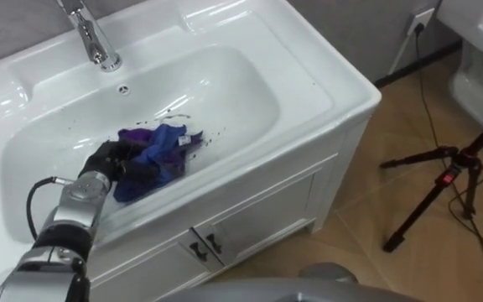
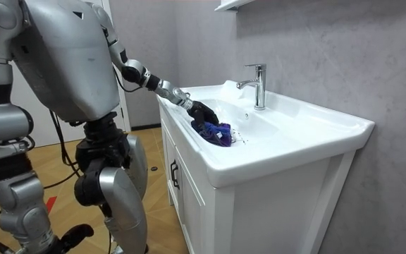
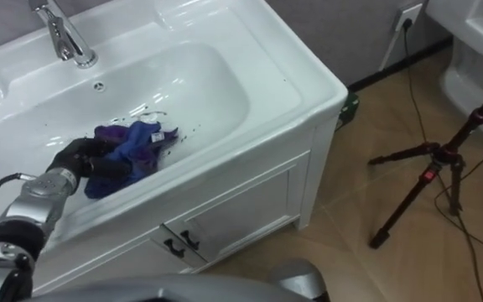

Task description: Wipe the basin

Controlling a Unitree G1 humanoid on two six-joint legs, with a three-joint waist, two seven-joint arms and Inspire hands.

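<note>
The left hand (image 1: 107, 161) is in the one white basin (image 1: 250, 92). Its fingers are closed tight on one blue cloth (image 1: 162, 155). One tap (image 1: 90, 33) stands behind.

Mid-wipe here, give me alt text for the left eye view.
The left hand grips a blue and purple cloth on the near wall of the white basin, dark specks beside it. A chrome tap stands behind; a black tripod stands on the floor.

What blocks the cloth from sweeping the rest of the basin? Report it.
Nothing visible does. The left hand grips the cloth on the basin floor. Small dark specks lie beside it, and the tap stands at the back rim.
</note>
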